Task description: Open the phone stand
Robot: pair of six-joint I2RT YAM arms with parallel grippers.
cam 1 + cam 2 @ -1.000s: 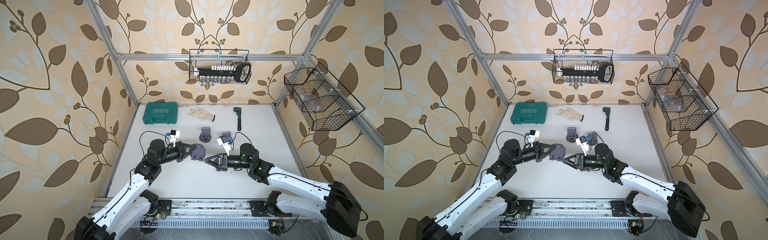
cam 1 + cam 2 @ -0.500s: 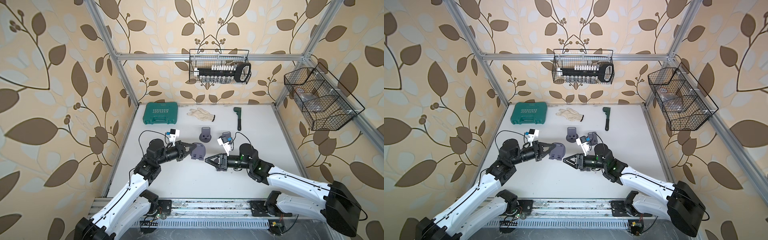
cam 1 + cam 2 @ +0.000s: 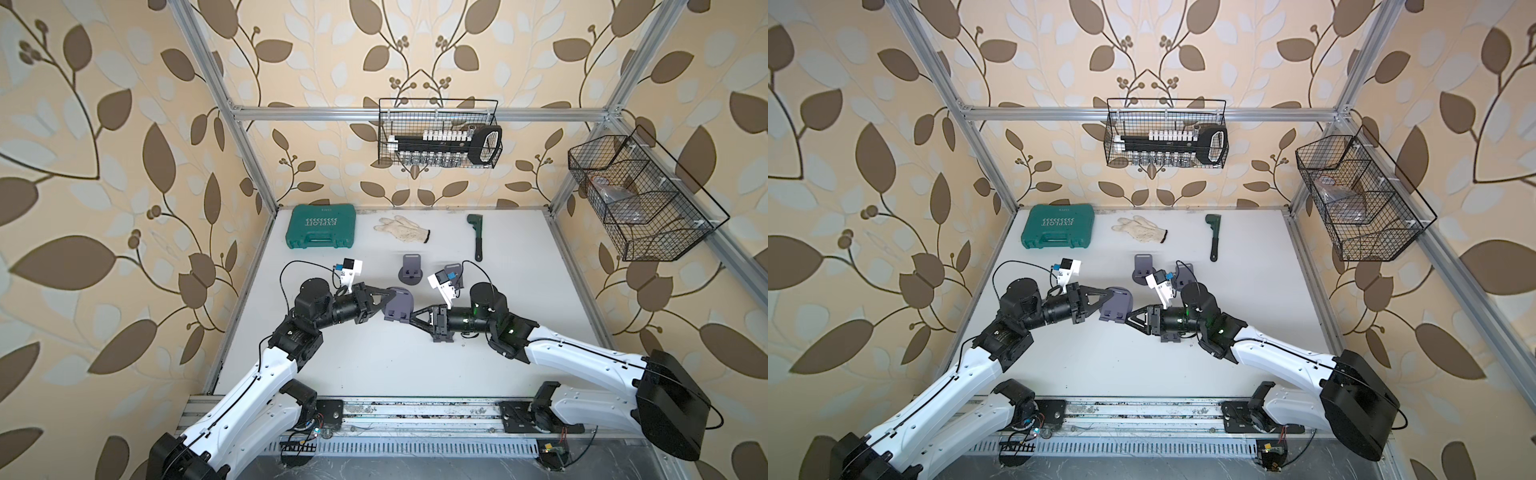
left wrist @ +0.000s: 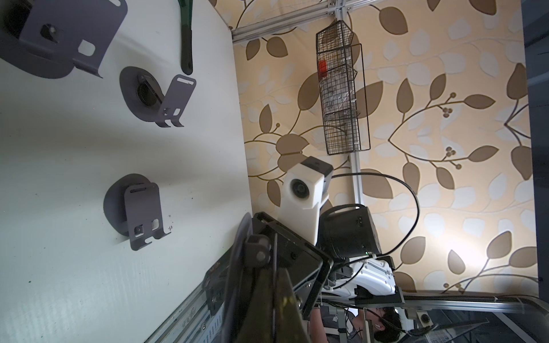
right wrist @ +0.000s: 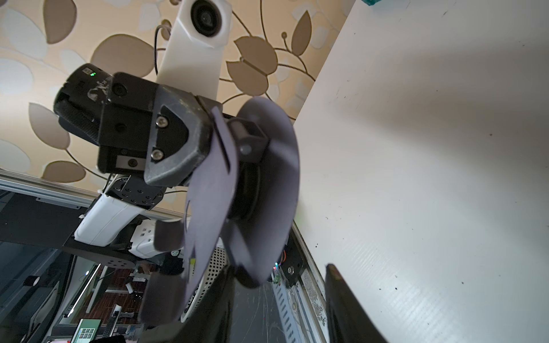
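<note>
1. Stand [image 3: 398, 305] hung in the air over the middle of the bench [image 3: 374, 374]. The left gripper [image 3: 388, 296] pinched its top edge, jaws pressed together on it.
2. The right gripper [image 3: 412, 320] sat just beside the stand's lower edge with its jaws partly spread. In the right wrist view its fingers [image 5: 341, 300] flanked that edge without clamping it. Whether a pad touched the stand could not be told.
3. The plate [image 5: 208, 190] and base [image 5: 273, 178] showed only a narrow wedge between them, so the opening looked barely begun.
4. Risk: if the right jaws closed over plate and base together, they would lock the hinge [image 5: 248, 139] instead of swinging it.
5. Risk: a pull on one leaf against a stiff hinge could twist the stand out of the left gripper's thin-edge pinch. It would then drop onto the bench.
6. Risk: a wide swing toward the back edge could knock a second stand [image 3: 410, 270], which stood near behind.
</note>
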